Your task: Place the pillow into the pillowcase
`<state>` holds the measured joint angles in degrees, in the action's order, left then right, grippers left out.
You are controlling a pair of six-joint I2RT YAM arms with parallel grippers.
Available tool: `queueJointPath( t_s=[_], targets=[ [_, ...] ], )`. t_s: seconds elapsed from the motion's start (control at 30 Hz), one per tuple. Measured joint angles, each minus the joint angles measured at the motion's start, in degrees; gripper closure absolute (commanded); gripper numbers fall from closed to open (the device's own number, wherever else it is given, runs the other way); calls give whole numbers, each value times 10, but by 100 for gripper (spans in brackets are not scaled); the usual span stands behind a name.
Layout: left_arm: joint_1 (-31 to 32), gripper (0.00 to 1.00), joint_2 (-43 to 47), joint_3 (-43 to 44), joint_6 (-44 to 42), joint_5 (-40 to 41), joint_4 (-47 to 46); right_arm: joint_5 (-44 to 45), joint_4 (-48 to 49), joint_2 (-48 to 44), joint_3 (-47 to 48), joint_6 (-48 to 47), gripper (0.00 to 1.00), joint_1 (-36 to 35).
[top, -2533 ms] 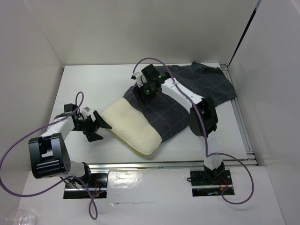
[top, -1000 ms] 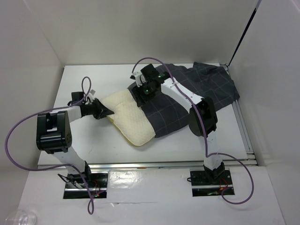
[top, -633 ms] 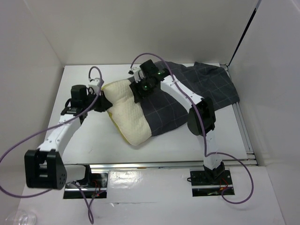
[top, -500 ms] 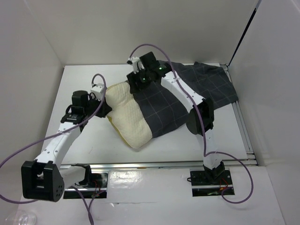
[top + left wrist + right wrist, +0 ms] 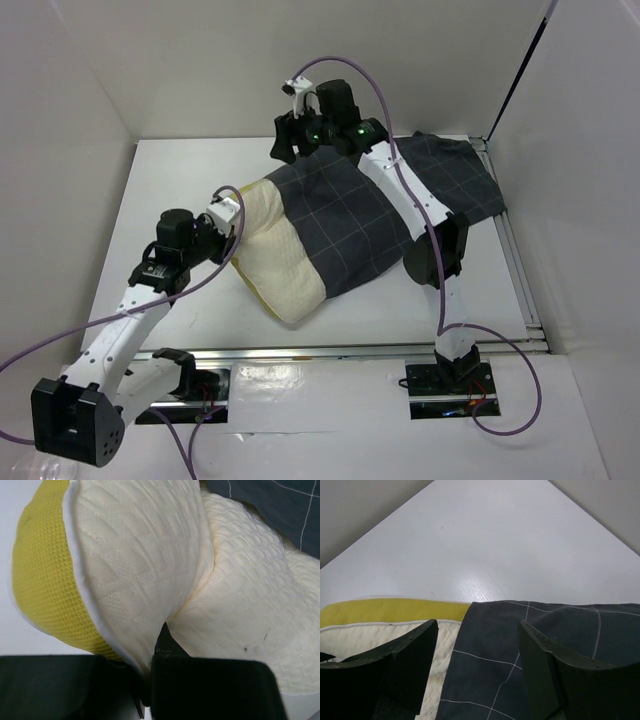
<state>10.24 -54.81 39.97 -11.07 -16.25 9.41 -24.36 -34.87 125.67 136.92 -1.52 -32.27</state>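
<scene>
The cream-white pillow (image 5: 272, 262) lies mid-table, its right half covered by the dark grid pillowcase (image 5: 370, 215); its left and near end stick out. My left gripper (image 5: 230, 238) is at the pillow's left end, shut on a fold of the pillow (image 5: 150, 580) beside its yellow mesh edge (image 5: 45, 585). My right gripper (image 5: 279, 146) hangs open above the case's far-left corner, holding nothing. In the right wrist view its fingers (image 5: 412, 655) straddle the pillowcase (image 5: 530, 650) edge from above, with the pillow (image 5: 365, 632) showing to the left.
The pillowcase's far end is bunched toward the back right corner (image 5: 455, 170). White enclosure walls (image 5: 80, 120) rise at the left, back and right. A metal rail (image 5: 330, 350) runs along the near table edge.
My left gripper has closed on the pillow's left end and risen. My right gripper has opened a little more and lifted toward the back wall.
</scene>
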Motion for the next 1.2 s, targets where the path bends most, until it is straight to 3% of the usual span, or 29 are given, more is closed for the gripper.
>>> queueJointPath(
  t_s=[0.53, 0.67, 0.77, 0.87, 0.9, 0.97, 1.03, 1.2],
  targets=[
    [50, 100, 70, -28, -112, 15, -9, -36, -38, 41, -33, -5, 28, 0],
    [50, 100, 70, -29, -116, 15, -8, -42, -44, 44, -32, -6, 34, 0],
    [50, 100, 70, -29, -116, 16, -9, -52, -52, 47, -30, -8, 43, 0],
    [50, 100, 69, -29, -117, 17, -9, -70, -61, 49, -30, -12, 66, 0],
    [50, 100, 68, -29, -117, 19, -9, -76, -65, 49, -30, -13, 82, 0],
    [50, 100, 64, -29, -117, 21, -13, -90, -70, 50, -30, -13, 95, 0],
    [50, 100, 59, -29, -117, 22, -17, -100, -73, 50, -30, -12, 100, 0],
    [50, 100, 46, -29, -117, 27, -30, -127, -73, 50, -31, -12, 100, 1]
  ],
)
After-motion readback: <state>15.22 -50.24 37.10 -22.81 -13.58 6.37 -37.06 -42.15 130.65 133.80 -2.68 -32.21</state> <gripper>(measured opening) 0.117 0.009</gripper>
